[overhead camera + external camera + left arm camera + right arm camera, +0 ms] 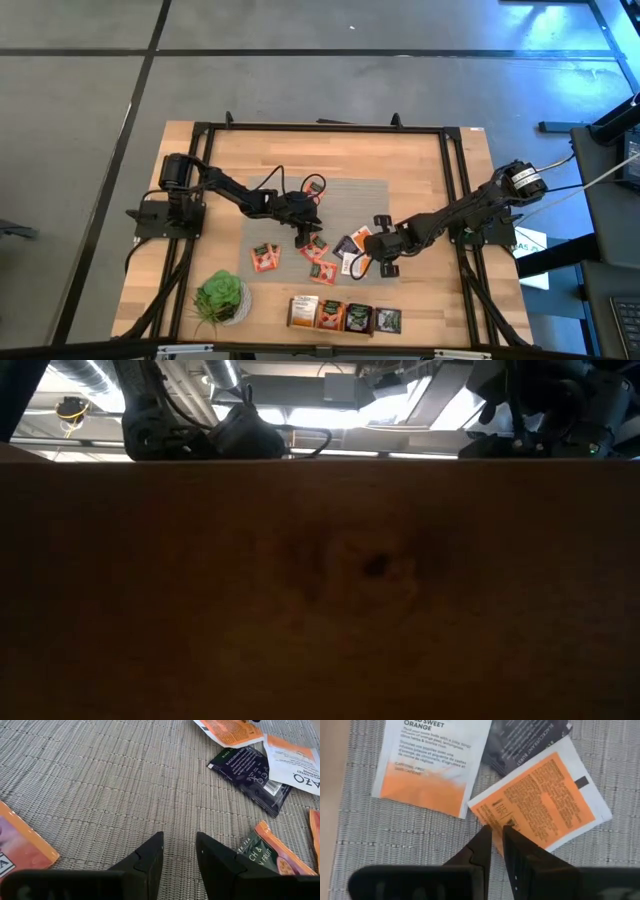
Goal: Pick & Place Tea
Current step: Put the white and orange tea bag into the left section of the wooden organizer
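On the grey mat (380,845), the right gripper (497,836), nearly closed, is over the orange sachet's (545,805) corner.

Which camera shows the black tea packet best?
The left wrist view: the black sachet lies flat on the grey mat, print visible. The right wrist view shows only a corner. The high view shows it tiny. The low view misses it.

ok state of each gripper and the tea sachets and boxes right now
left gripper: open, empty, low over the grey mat
right gripper: nearly shut, tips at the orange sachet
black sachet: flat on the mat
tea boxes: lined up along the table edge
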